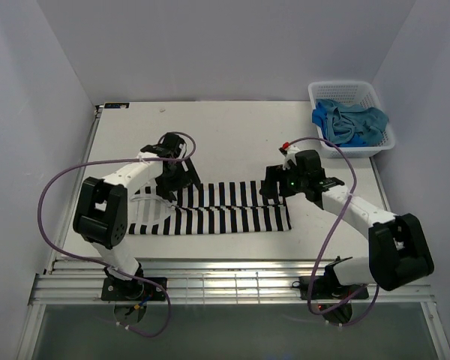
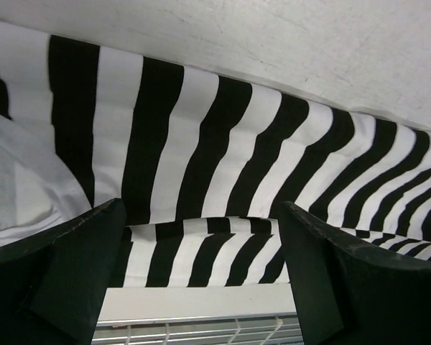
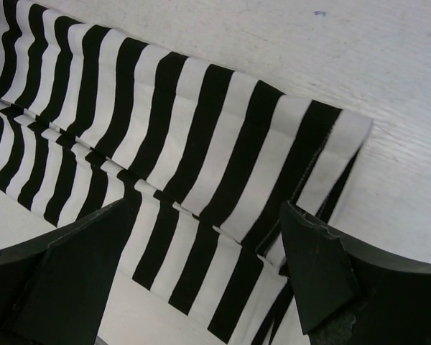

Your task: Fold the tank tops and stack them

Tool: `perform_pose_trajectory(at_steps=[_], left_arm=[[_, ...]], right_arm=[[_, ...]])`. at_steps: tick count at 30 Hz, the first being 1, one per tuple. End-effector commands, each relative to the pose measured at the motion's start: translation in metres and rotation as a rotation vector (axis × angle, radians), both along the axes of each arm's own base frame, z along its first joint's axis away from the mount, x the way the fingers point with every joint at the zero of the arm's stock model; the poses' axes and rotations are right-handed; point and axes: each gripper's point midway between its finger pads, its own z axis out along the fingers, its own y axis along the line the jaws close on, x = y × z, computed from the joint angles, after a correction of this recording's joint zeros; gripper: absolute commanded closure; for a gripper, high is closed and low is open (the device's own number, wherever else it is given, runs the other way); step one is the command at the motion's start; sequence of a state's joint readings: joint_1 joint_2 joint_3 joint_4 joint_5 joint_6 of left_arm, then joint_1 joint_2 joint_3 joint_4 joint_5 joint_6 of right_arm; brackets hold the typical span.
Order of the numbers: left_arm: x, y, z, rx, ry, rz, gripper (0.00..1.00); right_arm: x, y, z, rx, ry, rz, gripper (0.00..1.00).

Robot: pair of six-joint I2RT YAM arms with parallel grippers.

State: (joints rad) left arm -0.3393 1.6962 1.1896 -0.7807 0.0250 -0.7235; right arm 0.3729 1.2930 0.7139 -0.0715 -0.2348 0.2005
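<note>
The black-and-white striped tank top [image 1: 225, 210] lies folded lengthwise as a long band across the near middle of the table. My left gripper [image 1: 181, 180] is open just above its left part, and the stripes [image 2: 223, 144] show between the jaws [image 2: 201, 269]. My right gripper [image 1: 272, 191] is open over the right end, where a folded edge and hem [image 3: 165, 122] show between the jaws [image 3: 201, 266]. Neither gripper holds cloth. A heap of teal-blue and brighter blue cloth [image 1: 349, 124] lies in the basket; I cannot tell the two tops apart.
The white lattice basket [image 1: 345, 88] stands at the back right corner of the table. A metal rail [image 1: 232, 279] runs along the near edge and also shows in the left wrist view [image 2: 201, 332]. Purple cables [image 1: 60, 180] loop beside both arms. White walls enclose the table.
</note>
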Motion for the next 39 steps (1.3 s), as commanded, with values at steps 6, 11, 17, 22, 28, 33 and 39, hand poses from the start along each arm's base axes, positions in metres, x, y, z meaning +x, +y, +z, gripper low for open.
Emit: perform_pose_trajectory(at_steps=[6, 11, 17, 22, 28, 33, 39], left_arm=[[-0.014, -0.008, -0.04, -0.023, 0.114, 0.048, 0.02], [-0.014, -0.005, -0.058, 0.007, 0.154, 0.074, 0.02], [0.012, -0.019, -0.077, -0.003, 0.168, 0.031, 0.02], [0.054, -0.071, -0.088, -0.009, 0.109, -0.13, 0.02], [0.106, -0.136, -0.088, -0.07, 0.022, -0.259, 0.02], [0.141, -0.164, -0.109, -0.095, -0.012, -0.273, 0.02], [0.179, -0.185, -0.131, -0.127, -0.09, -0.245, 0.02]], right_arm=[[0.025, 0.035, -0.025, 0.013, 0.077, 0.094, 0.1], [-0.002, 0.031, -0.064, 0.01, 0.21, 0.1, 0.1], [-0.048, 0.022, -0.073, 0.037, 0.243, 0.081, 0.1], [-0.106, 0.02, -0.09, 0.028, 0.348, 0.055, 0.1], [-0.149, 0.025, -0.079, 0.083, 0.404, 0.006, 0.1], [-0.162, 0.036, -0.073, 0.118, 0.442, 0.034, 0.1], [-0.146, 0.06, -0.072, 0.154, 0.435, 0.058, 0.1]])
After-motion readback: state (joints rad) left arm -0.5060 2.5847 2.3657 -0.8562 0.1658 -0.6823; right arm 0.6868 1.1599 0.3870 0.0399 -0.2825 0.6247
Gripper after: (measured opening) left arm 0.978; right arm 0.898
